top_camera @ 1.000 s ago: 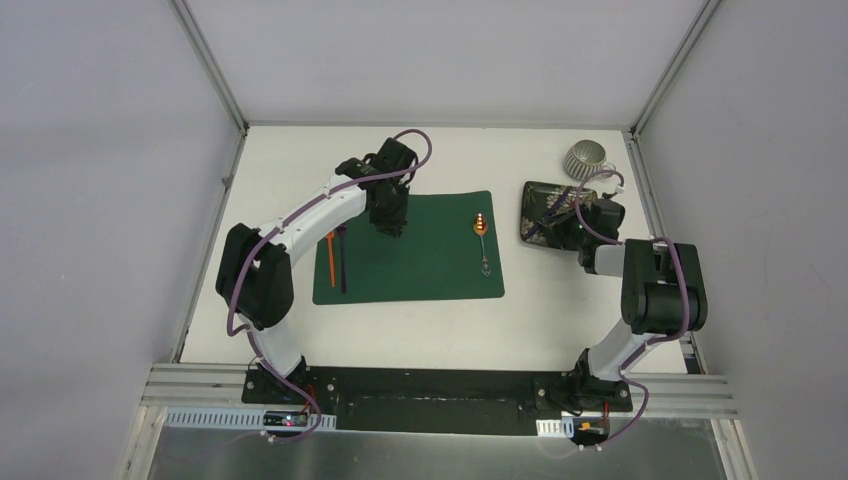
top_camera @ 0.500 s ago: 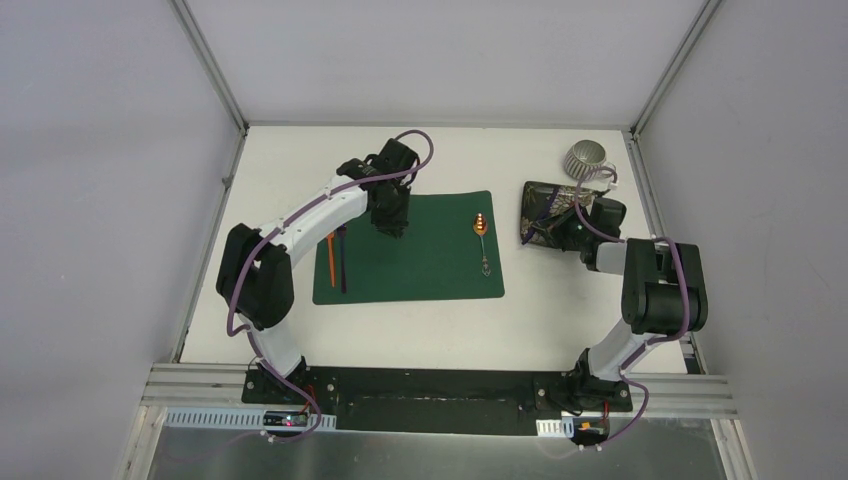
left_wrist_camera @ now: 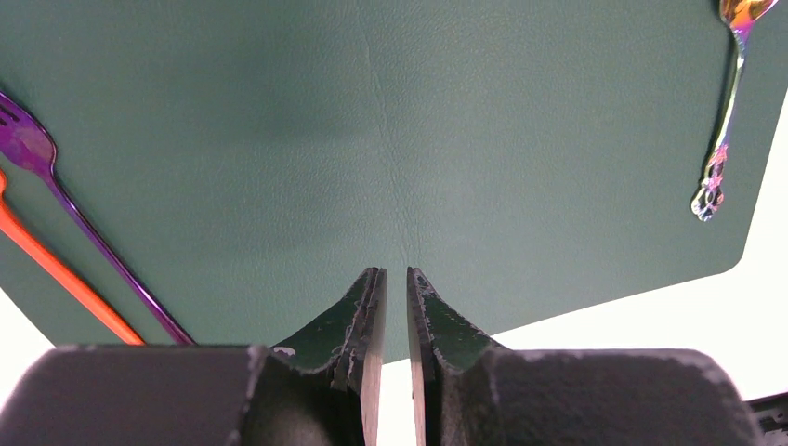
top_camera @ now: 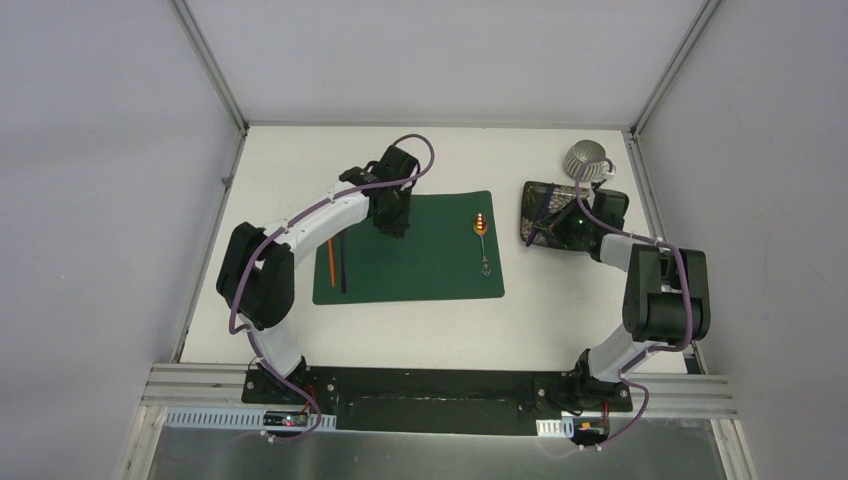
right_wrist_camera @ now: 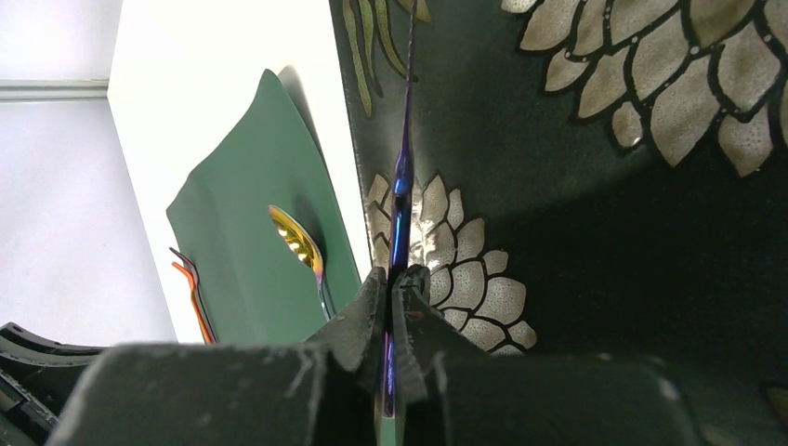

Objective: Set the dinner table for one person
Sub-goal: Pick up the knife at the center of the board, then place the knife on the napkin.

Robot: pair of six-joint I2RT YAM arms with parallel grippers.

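Gripping a thin blue-violet utensil (right_wrist_camera: 401, 186) seen edge-on, the right gripper (right_wrist_camera: 395, 279) is clamped tight on it over a dark glossy plate (right_wrist_camera: 595, 186) with a pale leaf pattern, near the far right corner. The left gripper (left_wrist_camera: 395, 274) is closed to a hairline gap and holds nothing, hovering over a green leather-grain placemat (left_wrist_camera: 418, 139). A purple fork (left_wrist_camera: 93, 232) and an orange utensil (left_wrist_camera: 70, 279) lie at the mat's left edge, an iridescent spoon (left_wrist_camera: 731, 102) at its right. A ribbed cup (top_camera: 586, 157) stands in the far right corner. The white matte table (top_camera: 430, 320) carries everything.

One placemat (top_camera: 420, 262), one plate (right_wrist_camera: 604, 232), one cup (top_camera: 587, 157), four utensils (top_camera: 482, 225)
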